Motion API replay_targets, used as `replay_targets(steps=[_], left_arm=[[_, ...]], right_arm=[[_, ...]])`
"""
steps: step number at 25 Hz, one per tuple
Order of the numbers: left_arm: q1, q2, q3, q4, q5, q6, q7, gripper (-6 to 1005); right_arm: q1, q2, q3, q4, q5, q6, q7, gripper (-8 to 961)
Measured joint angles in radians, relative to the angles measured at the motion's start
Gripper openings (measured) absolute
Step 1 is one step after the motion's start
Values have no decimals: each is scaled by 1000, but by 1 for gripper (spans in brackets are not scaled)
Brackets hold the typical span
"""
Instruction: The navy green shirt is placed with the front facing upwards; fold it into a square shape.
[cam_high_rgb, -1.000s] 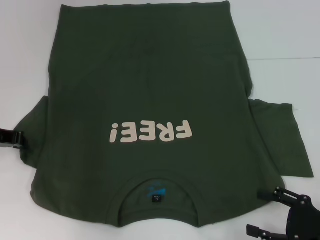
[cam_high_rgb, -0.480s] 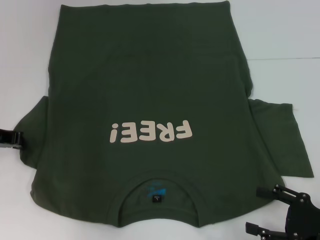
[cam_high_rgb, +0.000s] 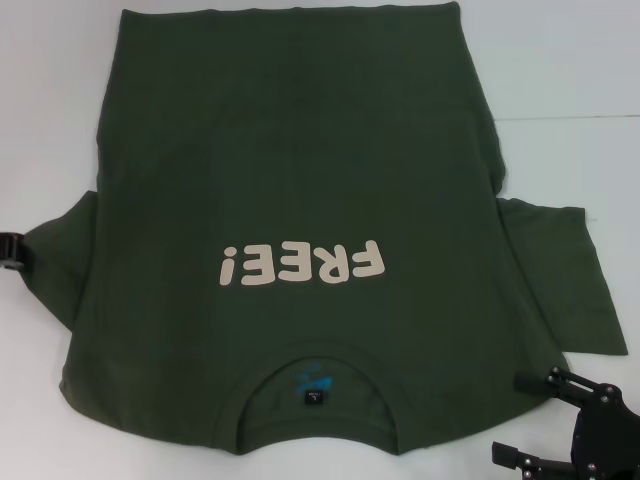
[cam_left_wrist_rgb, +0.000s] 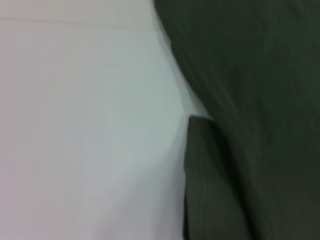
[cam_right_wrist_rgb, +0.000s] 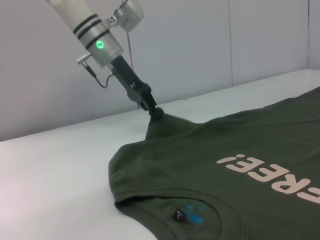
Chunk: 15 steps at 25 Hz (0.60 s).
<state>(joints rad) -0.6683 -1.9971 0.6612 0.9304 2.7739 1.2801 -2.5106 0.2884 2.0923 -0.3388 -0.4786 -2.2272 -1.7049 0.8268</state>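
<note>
The navy green shirt (cam_high_rgb: 300, 180) lies face up on the white table, cream "FREE!" lettering (cam_high_rgb: 300, 263) upside down to me, collar and black neck tag (cam_high_rgb: 313, 398) at the near edge. My left gripper (cam_high_rgb: 10, 250) is at the far left edge, shut on the tip of the shirt's left sleeve (cam_high_rgb: 60, 260). The right wrist view shows it (cam_right_wrist_rgb: 150, 106) pinching that sleeve into a small raised peak. My right gripper (cam_high_rgb: 520, 420) is open and empty, just off the shirt's near right shoulder. The left wrist view shows only dark cloth (cam_left_wrist_rgb: 260, 100) and table.
The white table (cam_high_rgb: 560, 80) surrounds the shirt, with bare surface on both sides. The right sleeve (cam_high_rgb: 560, 280) lies spread flat towards the right edge. A pale wall (cam_right_wrist_rgb: 200, 45) stands behind the table in the right wrist view.
My left gripper has risen a little, drawing the left sleeve tip with it. The right gripper has hardly moved.
</note>
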Motion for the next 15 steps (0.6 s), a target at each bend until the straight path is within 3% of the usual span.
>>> replay_targets(steps=[15], left_arm=[[25,38,-71,77,16,5,-13,66]], right_arm=[[0,0,0,0,1,3,0,917]])
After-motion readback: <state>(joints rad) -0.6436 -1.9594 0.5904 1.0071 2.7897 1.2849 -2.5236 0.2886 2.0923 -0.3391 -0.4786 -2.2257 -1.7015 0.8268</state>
